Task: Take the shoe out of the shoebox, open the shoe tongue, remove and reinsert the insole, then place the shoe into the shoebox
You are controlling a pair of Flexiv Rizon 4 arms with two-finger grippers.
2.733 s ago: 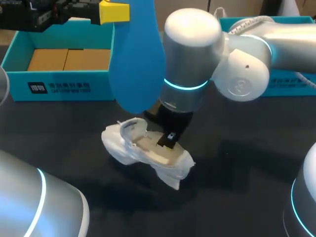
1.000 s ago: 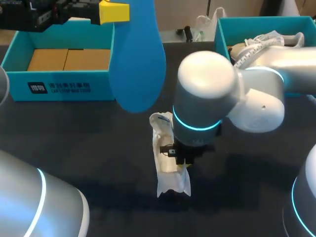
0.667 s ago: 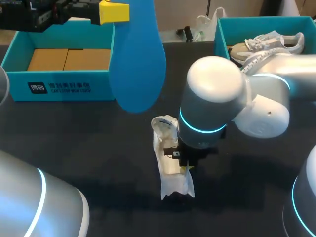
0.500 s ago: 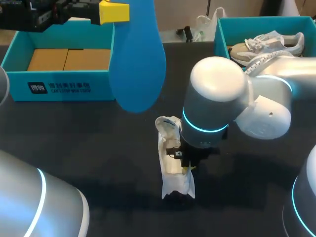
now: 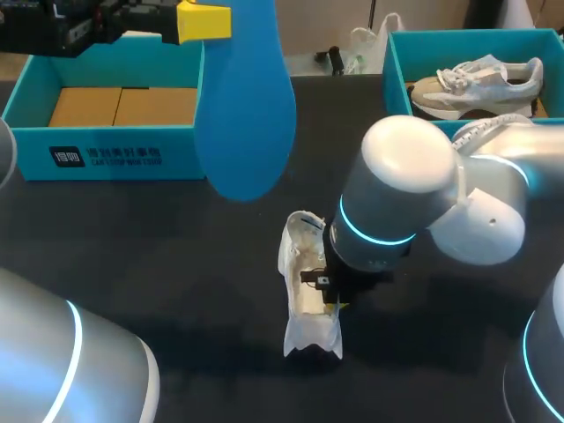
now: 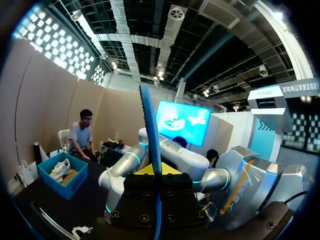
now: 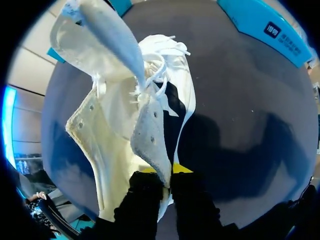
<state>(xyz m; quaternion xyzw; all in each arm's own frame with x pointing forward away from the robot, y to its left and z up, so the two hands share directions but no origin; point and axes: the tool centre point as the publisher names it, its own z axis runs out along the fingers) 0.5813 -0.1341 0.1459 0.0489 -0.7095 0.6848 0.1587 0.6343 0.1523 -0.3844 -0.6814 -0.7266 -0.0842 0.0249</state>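
- The right arm is now sitting further toward its own side than 2.7 s ago, uncovering the second shoe, which it was hiding before.
- The white shoe is no longer lying slantwise across the worktop. It is now pointing lengthwise toward the robot, and it has shifted toward the right along with the arm.
- The left arm and the blue insole are staying where they were.
- Two shoes are showing: the white shoe on the dark worktop, near the middle, and the second shoe lying inside the right shoebox.
- Two teal shoeboxes are standing at the far edge of the worktop. The left shoebox is showing brown card inside and is holding no shoe.
- One insole is showing, hanging in the air above the worktop between the two boxes, broad end down.
- The left fingers are clamping the insole near its upper end. In the left wrist view it is running edge-on straight up from between them.
- The right fingers are standing narrow, pinching a grey flap of the white shoe's upper from both sides. The laces are lying loose ahead of them.
- Whether that flap is the tongue or a side panel I cannot tell.
- In the head view, the right arm's wrist is covering the right-hand side of the white shoe.
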